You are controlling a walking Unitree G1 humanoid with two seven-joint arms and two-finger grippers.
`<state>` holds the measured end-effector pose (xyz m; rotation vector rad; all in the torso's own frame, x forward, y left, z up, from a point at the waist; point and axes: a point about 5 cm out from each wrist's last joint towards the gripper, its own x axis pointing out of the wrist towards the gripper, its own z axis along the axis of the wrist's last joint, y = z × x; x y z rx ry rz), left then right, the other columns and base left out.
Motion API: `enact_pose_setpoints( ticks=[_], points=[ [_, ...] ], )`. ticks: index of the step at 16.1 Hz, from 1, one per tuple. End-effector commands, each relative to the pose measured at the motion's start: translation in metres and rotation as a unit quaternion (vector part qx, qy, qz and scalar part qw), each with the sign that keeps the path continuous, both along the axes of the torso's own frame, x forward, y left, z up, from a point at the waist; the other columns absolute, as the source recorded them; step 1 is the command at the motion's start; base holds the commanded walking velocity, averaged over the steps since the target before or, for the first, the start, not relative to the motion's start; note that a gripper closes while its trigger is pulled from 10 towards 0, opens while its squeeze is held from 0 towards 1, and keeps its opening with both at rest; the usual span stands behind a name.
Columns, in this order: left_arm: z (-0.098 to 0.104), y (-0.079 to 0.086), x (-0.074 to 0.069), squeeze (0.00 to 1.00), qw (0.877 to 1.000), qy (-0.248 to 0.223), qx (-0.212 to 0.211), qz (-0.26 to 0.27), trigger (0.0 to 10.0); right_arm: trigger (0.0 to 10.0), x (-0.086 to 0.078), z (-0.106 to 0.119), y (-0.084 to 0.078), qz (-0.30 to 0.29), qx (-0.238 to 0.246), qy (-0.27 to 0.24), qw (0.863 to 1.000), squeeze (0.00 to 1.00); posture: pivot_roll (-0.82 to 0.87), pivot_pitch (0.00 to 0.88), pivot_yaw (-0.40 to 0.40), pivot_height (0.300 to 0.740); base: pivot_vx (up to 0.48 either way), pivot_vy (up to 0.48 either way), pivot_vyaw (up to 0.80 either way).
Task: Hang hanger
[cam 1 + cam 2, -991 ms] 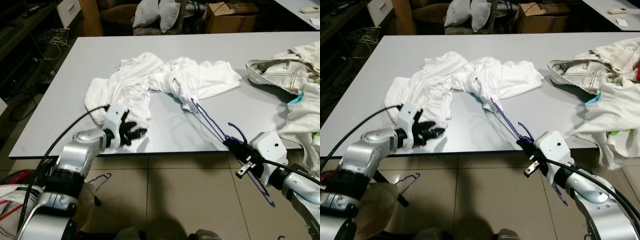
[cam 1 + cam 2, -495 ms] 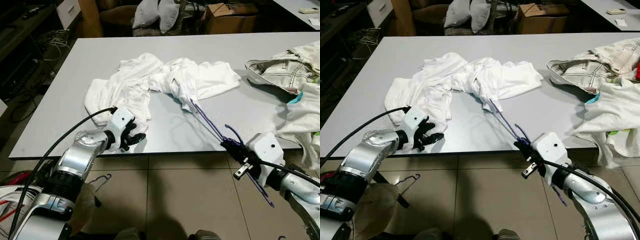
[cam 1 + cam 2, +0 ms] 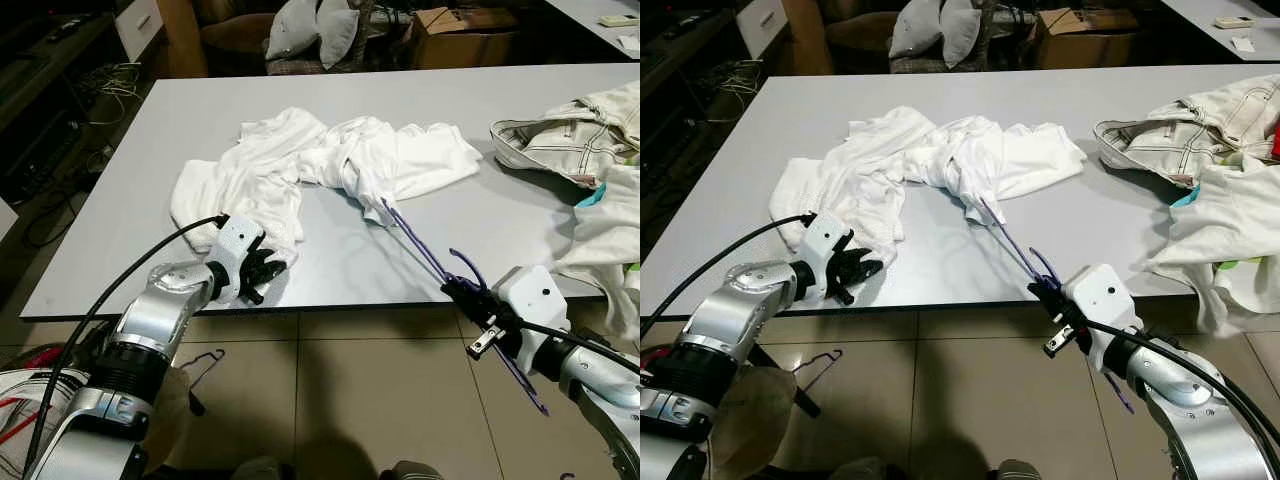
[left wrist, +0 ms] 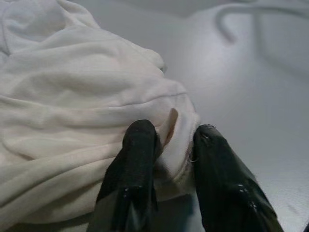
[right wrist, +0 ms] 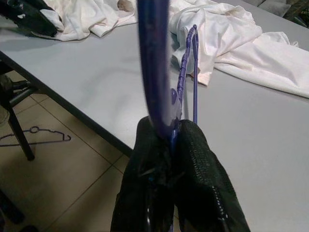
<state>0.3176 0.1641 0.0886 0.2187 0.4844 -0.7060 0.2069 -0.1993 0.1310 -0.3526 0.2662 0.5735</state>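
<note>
White crumpled cotton shirt (image 3: 320, 165) lies on your grey table (image 3: 480, 100); the purple wire hanger (image 3: 425, 250) reaches from its hem to the near edge.

Left wrist view: your left gripper (image 4: 169, 154) pinches a shirt fold.

Right wrist view: your right gripper (image 5: 171, 140) is clamped on the hanger.

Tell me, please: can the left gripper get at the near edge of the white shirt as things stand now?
Probably yes. The left gripper is already at the white shirt, a fold of the hem between its fingers, with nothing between on the table.
</note>
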Motion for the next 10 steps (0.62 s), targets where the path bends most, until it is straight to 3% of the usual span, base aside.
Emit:
enact_pose_setpoints(
  ticks=[1, 3, 6, 9, 10],
  points=[
    [-0.012, 0.005, -0.006, 0.0, 1.0, 0.028, 0.009, 0.012, 0.0, 10.0, -0.001, -0.007, -0.002, -0.005, -0.005, 0.022, 1.0, 0.0, -0.12, 0.0, 0.069, 0.74, 0.0, 0.0, 0.0],
    [-0.011, 0.006, -0.004, 0.0, 1.0, 0.016, 0.008, 0.024, 0.0, 10.0, 0.0, -0.007, -0.002, -0.007, -0.004, 0.02, 1.0, 0.0, -0.12, 0.0, 0.066, 0.74, 0.0, 0.0, 0.0],
    [0.008, 0.006, 0.007, 0.0, 0.998, -0.043, -0.031, 0.044, 0.0, 10.0, 0.002, -0.006, -0.003, -0.014, -0.005, 0.013, 1.0, 0.0, -0.11, 0.0, 0.063, 0.74, 0.0, 0.0, 0.0],
    [0.052, 0.004, 0.027, 0.0, 0.987, -0.136, -0.074, 0.05, 0.0, 10.0, 0.007, -0.004, -0.006, -0.027, -0.007, -0.001, 1.0, 0.0, -0.11, 0.0, 0.06, 0.74, 0.0, 0.0, 0.0],
    [0.082, 0.005, 0.038, 0.0, 0.975, -0.191, -0.099, 0.061, 0.0, 10.0, 0.009, -0.003, -0.007, -0.03, -0.006, -0.005, 1.0, 0.0, -0.11, 0.0, 0.063, 0.74, 0.0, 0.0, 0.0]
  ],
)
